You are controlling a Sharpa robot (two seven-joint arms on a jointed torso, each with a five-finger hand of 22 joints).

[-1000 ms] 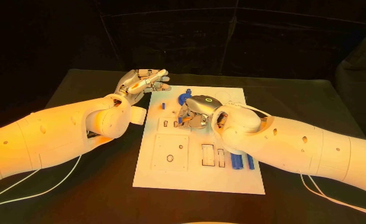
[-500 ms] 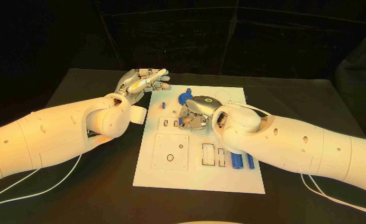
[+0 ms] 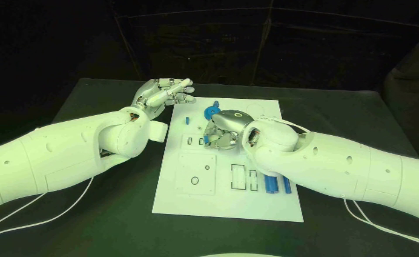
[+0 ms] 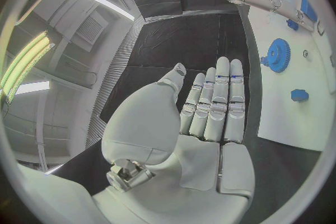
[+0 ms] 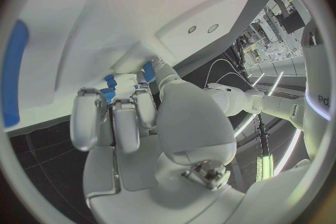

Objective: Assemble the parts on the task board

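The table (image 3: 349,117) was black and matte, its top dull like cloth. On its middle lay the board (image 3: 229,199), a flat white rectangular plate with smooth faces and cut-out outlines: a large square recess near its left edge, narrow slots beside it. No writing could be read on the board; on the white arm at the rim of the right wrist view a few dark letters showed, too cut off to make out.

The left hand (image 3: 163,92) hung over the table just beyond the board's far left corner, released, its silver fingers (image 4: 223,101) straight and side by side with nothing in them. The right hand (image 3: 221,128) was bent down over the board's middle, fingers curled in against the plate. In the right wrist view the fingertips (image 5: 115,123) closed around a small smooth blue block, pressed at the white surface; the hand was grasping that part.

A blue gear (image 4: 279,55), round and toothed with a hub in its centre, stood on the board near its far edge, just beyond the right hand. Two blue bars (image 3: 278,185), smooth and oblong, lay side by side by the board's right edge, touching the right arm's outline. A tiny blue block (image 4: 299,94) sat near the board's left edge, apart from the gear.
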